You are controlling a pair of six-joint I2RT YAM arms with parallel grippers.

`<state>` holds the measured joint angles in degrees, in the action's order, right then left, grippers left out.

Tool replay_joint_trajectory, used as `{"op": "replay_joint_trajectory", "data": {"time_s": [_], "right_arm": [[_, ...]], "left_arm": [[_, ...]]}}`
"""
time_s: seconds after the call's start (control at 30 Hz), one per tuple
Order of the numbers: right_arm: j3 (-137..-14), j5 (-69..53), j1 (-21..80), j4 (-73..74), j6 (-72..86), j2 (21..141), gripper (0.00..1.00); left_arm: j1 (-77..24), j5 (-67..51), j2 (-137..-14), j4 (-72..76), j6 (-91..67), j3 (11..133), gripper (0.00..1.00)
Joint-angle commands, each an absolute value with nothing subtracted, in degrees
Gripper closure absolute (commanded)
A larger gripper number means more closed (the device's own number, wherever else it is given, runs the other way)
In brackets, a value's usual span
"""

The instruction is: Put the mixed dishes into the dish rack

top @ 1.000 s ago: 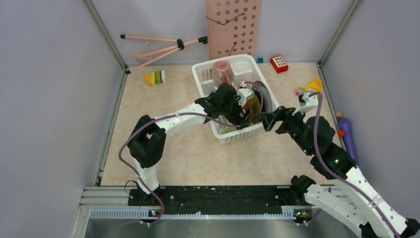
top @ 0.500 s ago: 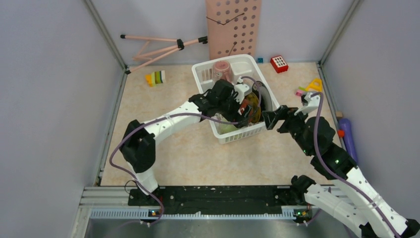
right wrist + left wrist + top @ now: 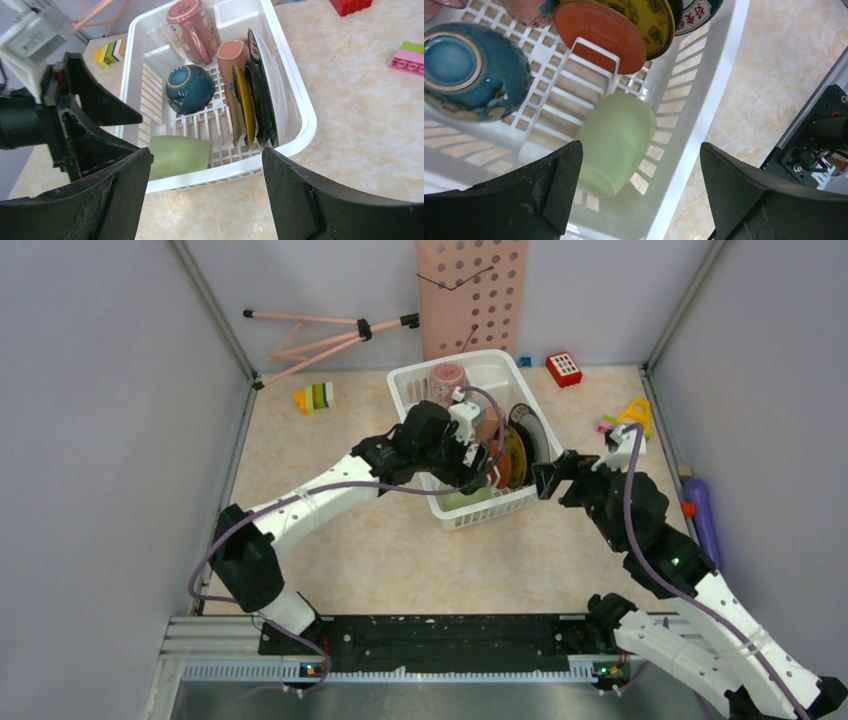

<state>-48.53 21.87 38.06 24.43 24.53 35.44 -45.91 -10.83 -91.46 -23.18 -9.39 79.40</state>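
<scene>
The white dish rack (image 3: 490, 512) stands at the middle back of the table. In the right wrist view it holds a pink mug (image 3: 192, 25), a blue-outside bowl (image 3: 189, 89) upside down, a small cup (image 3: 231, 55), several plates on edge (image 3: 250, 95) and a pale green mug (image 3: 179, 156) on its side. My left gripper (image 3: 478, 455) hovers open and empty over the rack; its view shows the green mug (image 3: 616, 142), the bowl (image 3: 471, 70), the orange-red saucer (image 3: 599, 30) and the lettered-rim plate (image 3: 696, 15). My right gripper (image 3: 545, 480) is open and empty beside the rack's right near corner.
A pink pegboard (image 3: 470, 295) and a folded tripod (image 3: 320, 335) lean at the back wall. Toy blocks lie at the left (image 3: 314, 397), back right (image 3: 564, 368) and right (image 3: 628, 415). A purple bottle (image 3: 705, 515) lies along the right wall.
My left gripper has drawn back up and to the left over the rack, away from the plates. My right gripper has barely moved.
</scene>
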Motion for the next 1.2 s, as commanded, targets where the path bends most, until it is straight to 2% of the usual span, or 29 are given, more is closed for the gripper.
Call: {"op": "replay_joint_trajectory", "data": {"time_s": [0.0, 0.13, 0.23, 0.3, 0.4, 0.53, 0.63, 0.73, 0.83, 1.17], "right_arm": [[-51.46, 22.97, 37.73, 25.35, 23.28, 36.2, 0.2], [-52.12, 24.27, 37.78, 27.44, 23.3, 36.85, 0.21], [-51.38, 29.14, 37.71, 29.14, 24.44, 36.31, 0.21], [-49.67, 29.88, 37.74, 28.15, 24.26, 35.52, 0.21], [-48.29, 28.5, 37.71, 27.51, 24.72, 35.37, 0.21], [-48.68, 24.48, 37.73, 27.44, 24.15, 37.63, 0.23], [-50.49, 16.33, 37.75, 25.83, 22.2, 41.34, 0.25], [-55.58, 5.96, 37.79, 26.26, 20.41, 50.76, 0.25], [-60.65, 1.1, 38.25, 27.9, 20.61, 60.49, 0.24], [-70.05, 5.27, 43.96, 26.27, 19.2, 81.31, 0.23]], "left_arm": [[-45.55, -5.28, -84.52, -25.64, -12.28, 77.73, 0.1], [-44.65, 0.37, -76.88, -26.27, -15.42, 73.01, 0.13], [-41.82, 6.04, -67.95, -23.67, -18.69, 66.77, 0.1], [-38.82, 4.69, -63.26, -21.22, -19.24, 61.46, 0.1], [-34.81, -3.39, -59.44, -18.16, -20.03, 56.57, 0.22], [-34.31, -9.6, -61.41, -18.55, -20.2, 56.25, 0.4], [-34.35, -11.84, -63.47, -17.63, -19.95, 56.98, 0.47], [-34.24, -9.79, -64.57, -16.36, -21.22, 57.67, 0.46], [-33.71, -4.42, -65.03, -16.03, -23.62, 57.29, 0.43], [-27.27, -8.77, -64.07, -12.03, -25.88, 52.53, 0.41]]}}
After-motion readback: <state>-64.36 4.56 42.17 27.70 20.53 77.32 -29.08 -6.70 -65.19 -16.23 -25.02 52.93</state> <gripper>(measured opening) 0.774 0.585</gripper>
